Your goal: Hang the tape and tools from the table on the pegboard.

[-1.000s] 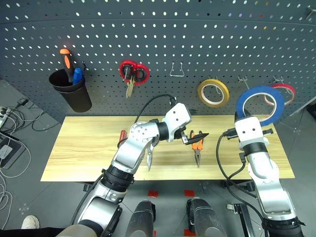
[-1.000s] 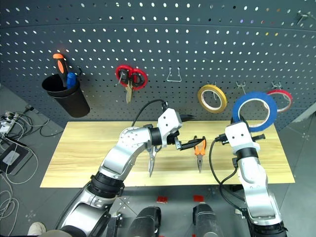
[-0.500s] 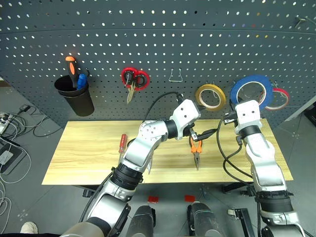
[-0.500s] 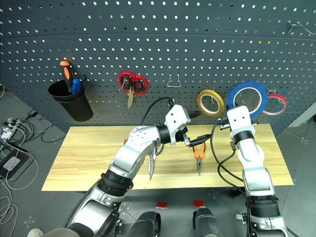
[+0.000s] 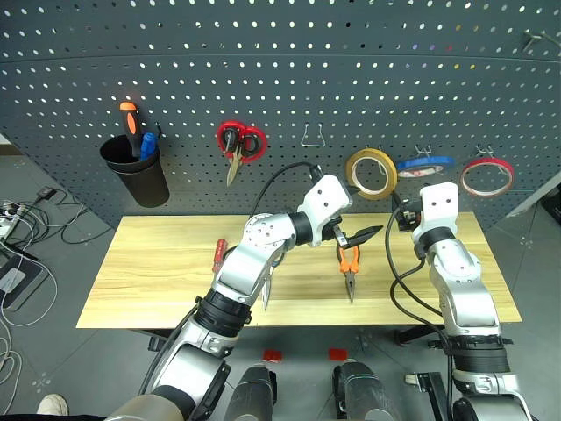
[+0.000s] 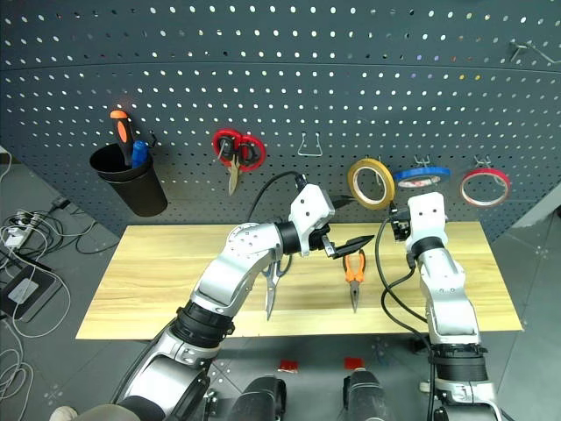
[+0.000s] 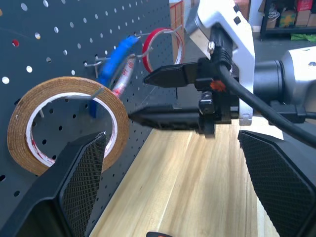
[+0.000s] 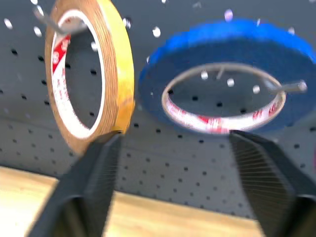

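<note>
The blue tape (image 5: 423,163) hangs tilted on a hook of the dark pegboard (image 5: 280,70), between a yellow roll and a red roll. My right gripper (image 7: 138,98) stands open just below it, apart from the ring; its fingers (image 8: 94,187) frame the tape (image 8: 222,54) in the right wrist view. My left gripper (image 5: 361,234) is open, pointing right above the orange-and-black pliers (image 5: 349,263) on the table (image 5: 149,272). The steel scissors (image 5: 266,291) lie partly under my left arm. The red-handled screwdriver (image 5: 216,253) lies further left.
On the pegboard are a black cup (image 5: 140,175) holding an orange-and-black screwdriver, red-handled scissors (image 5: 238,140), a bare wire hook (image 5: 314,133), the yellow roll (image 5: 368,172) and the red roll (image 5: 486,176). Cables lie on the floor at the left.
My right gripper has opened and let go of the blue tape, which now hangs on its hook. The right hand has sunk below it. The left arm moved a little.
</note>
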Controlling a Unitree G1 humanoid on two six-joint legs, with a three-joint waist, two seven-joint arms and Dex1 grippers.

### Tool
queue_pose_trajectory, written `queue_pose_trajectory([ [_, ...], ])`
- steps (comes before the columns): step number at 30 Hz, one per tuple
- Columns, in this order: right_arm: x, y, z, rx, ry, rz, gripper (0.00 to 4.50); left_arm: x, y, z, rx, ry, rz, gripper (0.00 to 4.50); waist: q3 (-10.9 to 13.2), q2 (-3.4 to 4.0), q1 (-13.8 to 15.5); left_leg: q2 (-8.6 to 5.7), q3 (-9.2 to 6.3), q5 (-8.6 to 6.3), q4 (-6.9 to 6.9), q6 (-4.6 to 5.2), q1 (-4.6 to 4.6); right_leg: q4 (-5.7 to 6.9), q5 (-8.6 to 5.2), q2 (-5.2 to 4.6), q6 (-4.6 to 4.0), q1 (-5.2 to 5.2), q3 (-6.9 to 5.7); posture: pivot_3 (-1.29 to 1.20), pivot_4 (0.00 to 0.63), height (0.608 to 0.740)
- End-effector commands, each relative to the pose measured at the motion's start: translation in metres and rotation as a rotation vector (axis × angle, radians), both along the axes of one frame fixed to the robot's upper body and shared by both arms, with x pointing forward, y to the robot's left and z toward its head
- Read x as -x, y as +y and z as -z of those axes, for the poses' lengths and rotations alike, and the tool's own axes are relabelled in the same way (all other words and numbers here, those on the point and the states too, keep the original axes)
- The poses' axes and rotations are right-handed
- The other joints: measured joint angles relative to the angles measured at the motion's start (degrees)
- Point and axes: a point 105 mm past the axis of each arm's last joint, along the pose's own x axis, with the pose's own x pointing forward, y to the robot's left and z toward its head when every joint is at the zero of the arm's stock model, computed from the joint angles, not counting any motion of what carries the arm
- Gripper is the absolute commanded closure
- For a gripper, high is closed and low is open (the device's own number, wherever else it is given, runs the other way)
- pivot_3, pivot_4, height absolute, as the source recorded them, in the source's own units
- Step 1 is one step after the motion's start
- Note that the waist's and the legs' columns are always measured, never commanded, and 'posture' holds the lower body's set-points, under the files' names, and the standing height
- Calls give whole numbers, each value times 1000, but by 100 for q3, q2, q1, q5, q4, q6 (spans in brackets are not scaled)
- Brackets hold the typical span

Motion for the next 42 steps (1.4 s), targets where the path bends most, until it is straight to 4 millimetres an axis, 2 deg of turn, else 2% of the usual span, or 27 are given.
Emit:
queue_pose_trajectory([
  [1, 12, -3, -8, -3, -25, 15, 8, 5, 4, -1, 10, -13, 12, 0, -1, 1, -2, 0, 0, 0, 0, 0, 1, 1, 0, 0, 0, 0, 0, 23, 159, 740],
  [4, 24, -4, 3, -12, 32, 23, 8, 8, 11, 10, -3, 18, 9, 0, -1, 2, -7, 0, 1, -1, -1, 2, 2, 2, 0, 0, 0, 0, 2, 11, 186, 740],
  [7, 35, -1, 15, -13, 112, 6, 8, 11, 22, 32, -16, 92, -15, 0, -1, 2, -10, 1, 1, -3, 0, 5, 3, 2, 0, 1, 0, 2, 3, 10, 199, 740],
  [9, 39, 2, 23, -10, 176, -9, 8, 15, 29, 50, -54, 118, -24, 0, 13, 1, -16, 1, 1, -6, 1, 11, 5, 0, 0, 1, 0, 3, 5, -1, 239, 740],
  [12, 47, 14, 38, -65, 315, -43, 8, 30, 45, 75, -85, 180, -50, 0, 54, 3, -38, 4, 1, -17, 2, 30, 15, -1, -1, 3, -2, 12, 7, -3, 284, 740],
  [15, 52, 24, 49, -147, 445, -47, 8, 42, 57, 89, -98, 236, -83, 0, 172, 3, -34, 12, -10, -37, -4, 66, 72, -8, -6, 10, -10, 71, 8, 4, 327, 740],
  [18, 54, 34, 56, -227, 557, -34, 8, 58, 67, 102, -114, 288, -110, 0, 300, 6, -33, 10, -30, -41, 0, 72, 89, -5, -7, 7, -11, 91, 10, 16, 359, 740],
  [25, 54, 51, 73, -360, 734, 17, 8, 70, 81, 105, -114, 336, -193, 0, 559, 9, -28, 11, -40, -41, -1, 72, 86, -3, -7, 6, -11, 87, 6, 53, 399, 740],
  [31, 42, 73, 68, -350, 741, -34, 8, 68, 91, 104, -105, 343, -262, 0, 708, 2, -25, 12, -40, -41, -4, 72, 85, -1, -7, 8, -11, 80, 6, 90, 411, 740],
  [42, 20, 98, 63, -366, 745, -65, 8, 71, 101, 102, -100, 354, -312, 0, 878, 6, -11, 15, -40, -41, -8, 71, 82, 0, -7, 9, -11, 71, 6, 119, 429, 740],
])
